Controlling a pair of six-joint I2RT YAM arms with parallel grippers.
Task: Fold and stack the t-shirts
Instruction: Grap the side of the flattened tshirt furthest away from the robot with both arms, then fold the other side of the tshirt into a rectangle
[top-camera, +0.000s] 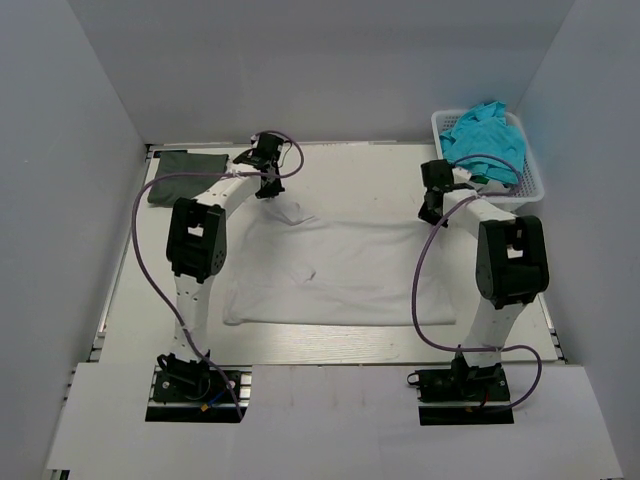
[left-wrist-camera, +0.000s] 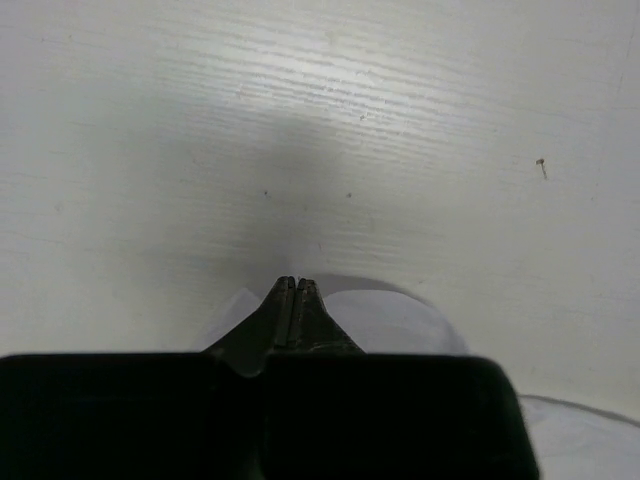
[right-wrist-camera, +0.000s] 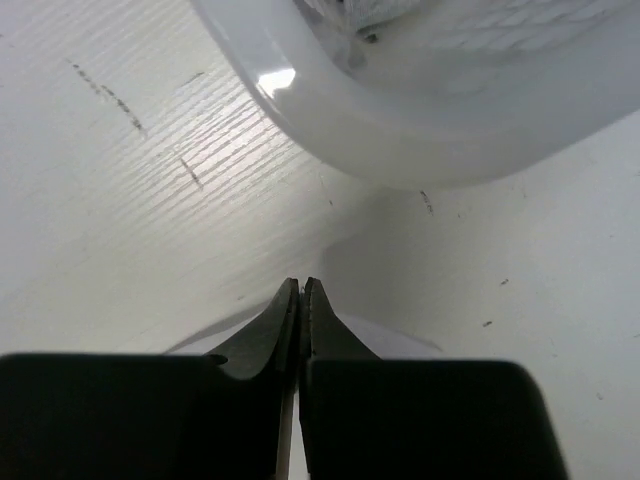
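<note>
A white t-shirt (top-camera: 330, 270) lies spread flat in the middle of the table. My left gripper (top-camera: 268, 192) is shut on its far left corner, which is drawn up off the table. In the left wrist view the fingers (left-wrist-camera: 291, 281) are pressed together with white cloth (left-wrist-camera: 400, 320) under them. My right gripper (top-camera: 431, 215) is shut on the far right corner. The right wrist view shows its closed tips (right-wrist-camera: 302, 283) over white cloth (right-wrist-camera: 381, 338). A folded dark grey-green t-shirt (top-camera: 185, 163) lies at the far left. Teal t-shirts (top-camera: 485, 140) fill the basket.
The white lattice basket (top-camera: 535, 182) stands at the far right corner, close behind my right gripper; its rounded rim (right-wrist-camera: 400, 150) fills the top of the right wrist view. White walls enclose the table on three sides. Purple cables loop off both arms.
</note>
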